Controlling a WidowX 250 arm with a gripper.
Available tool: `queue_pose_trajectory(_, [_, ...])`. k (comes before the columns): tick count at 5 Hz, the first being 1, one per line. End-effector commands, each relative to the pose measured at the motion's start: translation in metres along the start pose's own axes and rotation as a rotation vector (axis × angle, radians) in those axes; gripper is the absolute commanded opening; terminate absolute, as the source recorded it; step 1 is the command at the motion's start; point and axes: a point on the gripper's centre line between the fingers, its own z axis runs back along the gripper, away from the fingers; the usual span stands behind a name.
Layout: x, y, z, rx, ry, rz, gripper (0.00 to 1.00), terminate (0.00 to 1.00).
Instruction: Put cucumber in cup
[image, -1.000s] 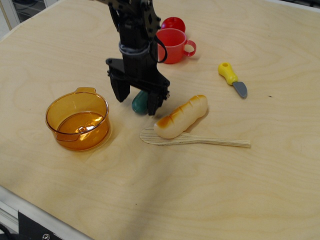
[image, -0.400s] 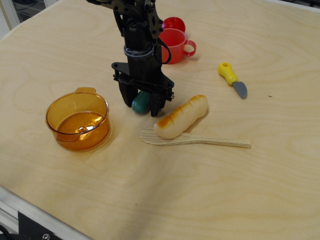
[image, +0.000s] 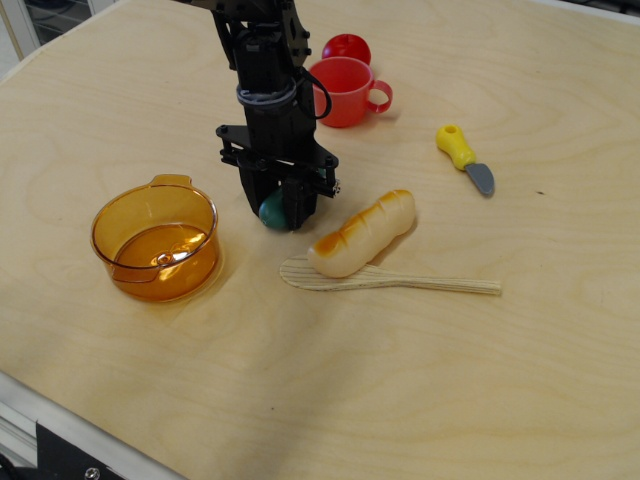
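Am pinching cucumber (image: 273, 212) w/ gripper (image: 279, 212), fingers pressed on both sides, near table, btwn orange pot (image: 155, 240) & bread loaf (image: 361, 233). Keeping squeeze firm, lifting straight up before swinging twd red cup (image: 343, 91).

- View: single fixed camera, observation.image; no second view, so no shared field to record.
- Position: raised above the near table edge (image: 60, 425), looking down and across the wooden top at a slant.
- Facing: toward the far side, where the cup (image: 345, 90) sits near the upper frame edge; the arm enters from the top.
- Range: mid-distance; orange pot (image: 155, 240) at left, yellow-handled knife (image: 464, 158) at right, all within frame.
- Centre of field: gripper (image: 280, 205) and bread loaf (image: 362, 232).
- Cropping: tabletop runs out of frame right and top.
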Motion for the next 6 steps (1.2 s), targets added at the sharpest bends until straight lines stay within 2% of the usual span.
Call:
queue_pose_trajectory(1, [0.030,-0.004,0.058,0.047,-0.048,0.055,0.00,0.00])
queue_pose_trajectory(2, [0.049,-0.004,0.068,0.032,-0.046,0.076,0.00,0.00])
queue_pose_trajectory(4, [0.073,0.003,0.088,0.030,-0.099,0.120,0.00,0.00])
queue_pose_trajectory(6, [0.092,0.015,0.083,0.034,-0.056,0.170,0.00,0.00])
